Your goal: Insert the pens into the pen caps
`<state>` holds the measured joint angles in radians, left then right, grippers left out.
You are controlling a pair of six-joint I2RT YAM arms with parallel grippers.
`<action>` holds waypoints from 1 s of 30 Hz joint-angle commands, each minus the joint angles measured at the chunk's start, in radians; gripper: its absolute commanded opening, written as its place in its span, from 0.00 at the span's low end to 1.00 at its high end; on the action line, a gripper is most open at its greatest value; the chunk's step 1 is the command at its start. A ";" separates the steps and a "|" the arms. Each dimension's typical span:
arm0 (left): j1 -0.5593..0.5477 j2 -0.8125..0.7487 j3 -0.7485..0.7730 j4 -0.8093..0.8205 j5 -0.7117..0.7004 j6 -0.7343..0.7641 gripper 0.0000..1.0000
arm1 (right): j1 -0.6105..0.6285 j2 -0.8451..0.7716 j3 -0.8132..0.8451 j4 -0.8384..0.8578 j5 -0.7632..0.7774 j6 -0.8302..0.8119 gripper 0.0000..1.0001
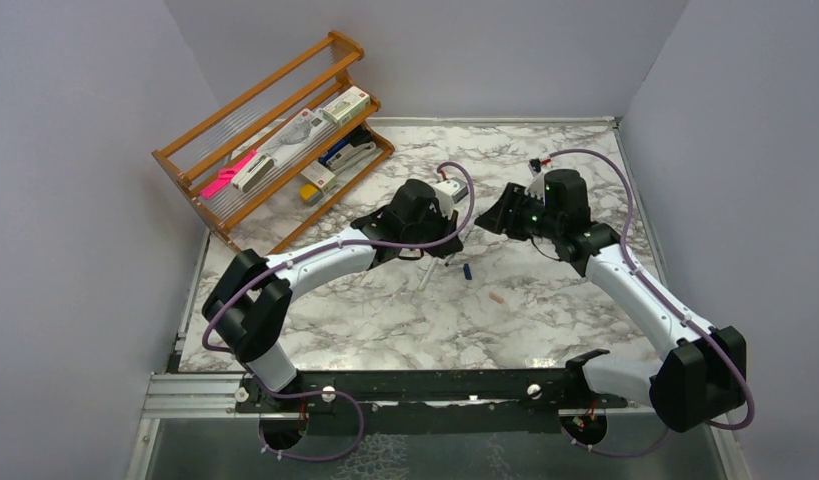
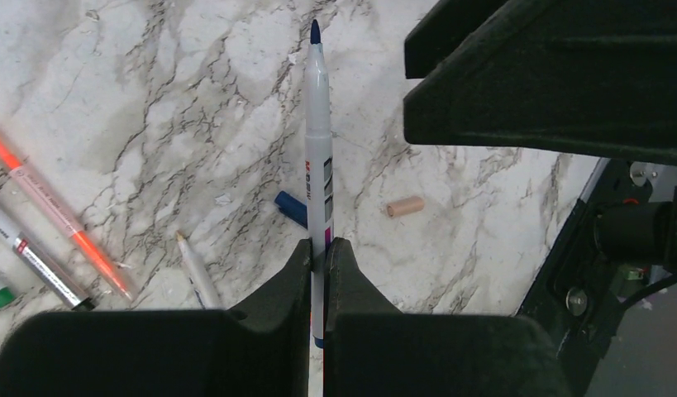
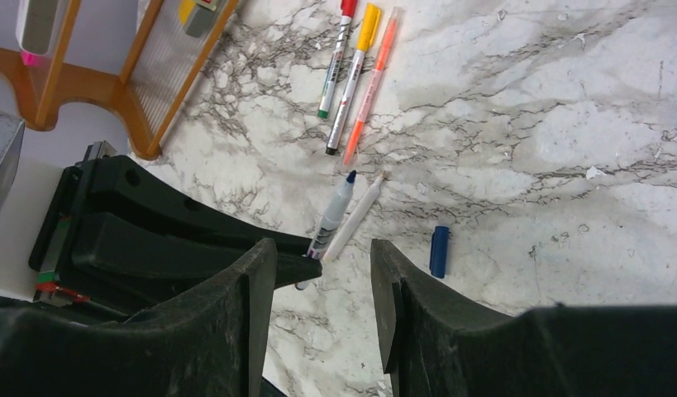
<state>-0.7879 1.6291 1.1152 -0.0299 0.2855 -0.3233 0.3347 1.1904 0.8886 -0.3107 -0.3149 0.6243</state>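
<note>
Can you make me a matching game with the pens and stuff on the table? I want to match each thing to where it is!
Things:
1. blue-tipped pen
2. dark blue cap
3. orange pen
4. right gripper

Where or how:
A. open, holding nothing
B. lying beside the yellow-capped pen
C. clamped in the left gripper
D. lying on the table, fitted on no pen

Pairs: 1-C, 2-D, 3-B, 4-A

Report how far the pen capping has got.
Done: the red-capped pen and the yellow-capped pen look finished. In hand: the left gripper clamps the blue-tipped pen; the right gripper is open and empty. Left: the blue cap, the pink cap and the white pen lie loose.
</note>
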 commanded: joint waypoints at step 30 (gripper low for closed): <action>-0.030 -0.024 0.006 0.154 0.182 -0.035 0.19 | 0.004 0.024 -0.018 0.060 -0.080 0.017 0.01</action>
<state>-0.8112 1.6291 1.1149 0.0544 0.4461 -0.3401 0.3347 1.2266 0.8810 -0.2783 -0.3553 0.6430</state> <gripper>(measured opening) 0.093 0.064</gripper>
